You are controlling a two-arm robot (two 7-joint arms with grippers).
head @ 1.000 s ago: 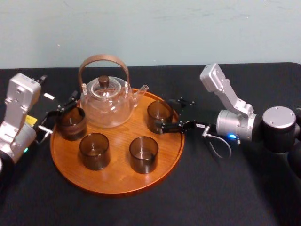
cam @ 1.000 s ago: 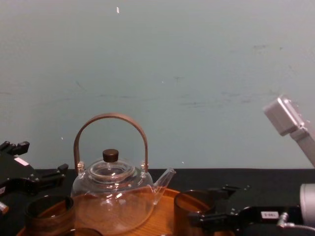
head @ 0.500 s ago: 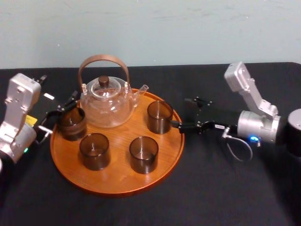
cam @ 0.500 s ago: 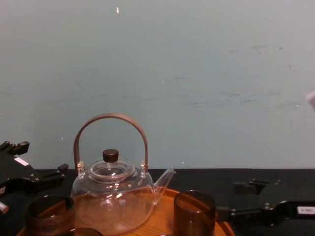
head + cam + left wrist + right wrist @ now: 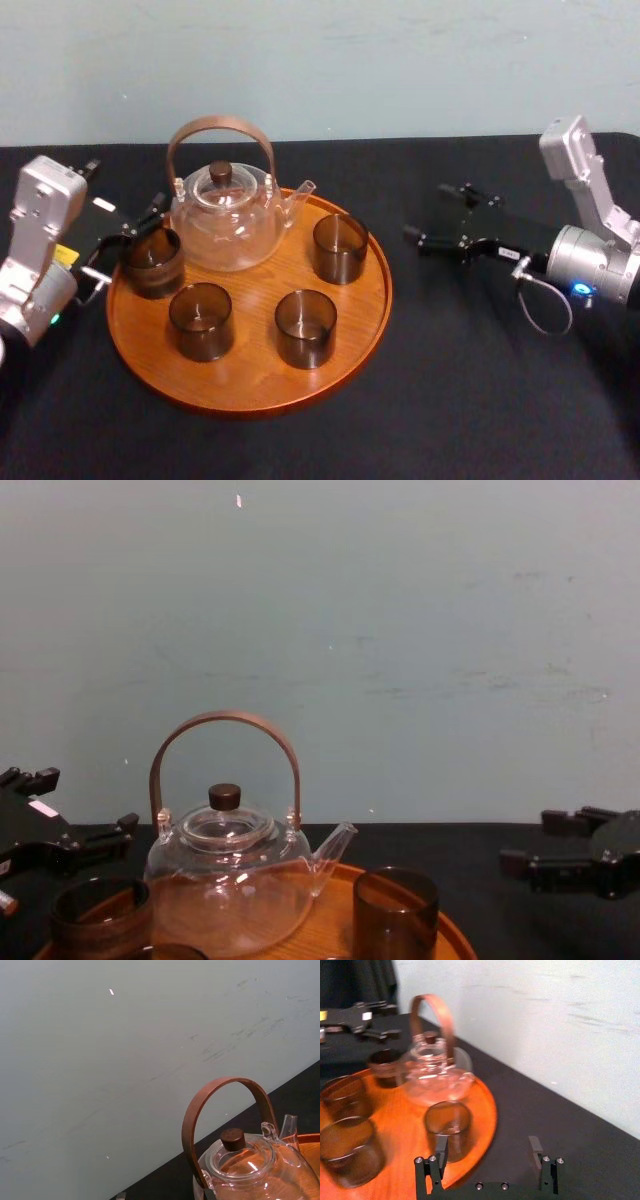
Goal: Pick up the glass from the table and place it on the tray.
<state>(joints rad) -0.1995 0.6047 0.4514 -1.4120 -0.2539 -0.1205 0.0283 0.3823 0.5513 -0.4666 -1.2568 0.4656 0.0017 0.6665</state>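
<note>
The smoky brown glass (image 5: pixel 340 248) stands upright on the round orange-brown wooden tray (image 5: pixel 250 375), at its right back part. My right gripper (image 5: pixel 425 212) hovers over the black table to the right of the tray, clear of the glass, open and empty. From its wrist, the gripper (image 5: pixel 488 1144) has its fingers spread, and the glass (image 5: pixel 447 1127) sits on the tray (image 5: pixel 480 1105) a short way ahead. My left gripper (image 5: pixel 125 238) rests at the tray's left edge beside another glass (image 5: pixel 152 262), fingers apart.
A glass teapot (image 5: pixel 225 220) with a brown arched handle stands at the back of the tray. Two more glasses (image 5: pixel 201 320) (image 5: pixel 305 327) sit toward the tray's front. Black tablecloth lies all around, and a pale wall stands behind.
My right gripper has drawn back to the right, away from the glass it stood around a second ago. The glass stays on the tray. The left arm has not moved.
</note>
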